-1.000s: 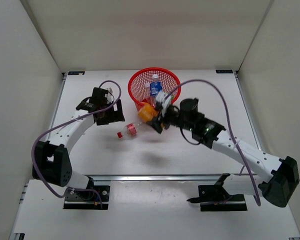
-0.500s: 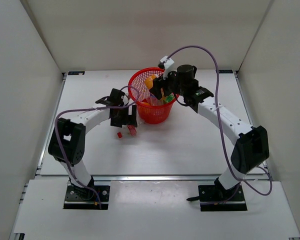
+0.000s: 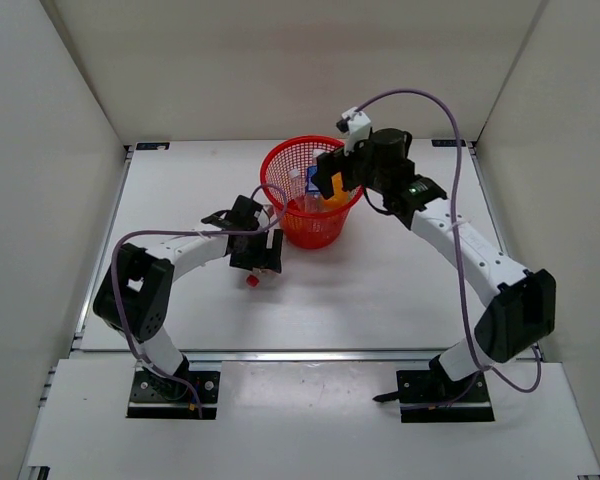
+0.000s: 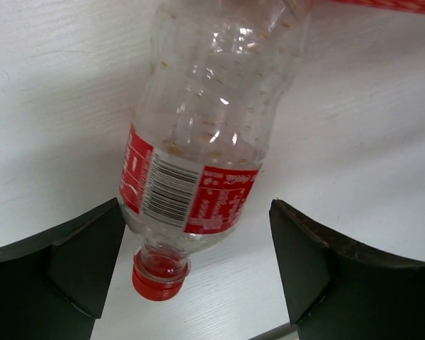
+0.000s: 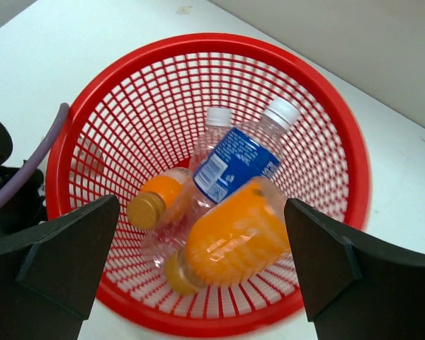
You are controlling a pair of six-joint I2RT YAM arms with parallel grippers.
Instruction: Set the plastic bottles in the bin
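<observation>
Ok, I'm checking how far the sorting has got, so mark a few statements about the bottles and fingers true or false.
1. The red-label bottle lies on the table, outside the bin. True.
2. The right fingers hold a bottle. False: they are open above the bin, empty.
3. The blue-label bottle is inside the bin. True.
4. The left fingers are shut on the red-label bottle. False: they stand open, one on each side of it.
</observation>
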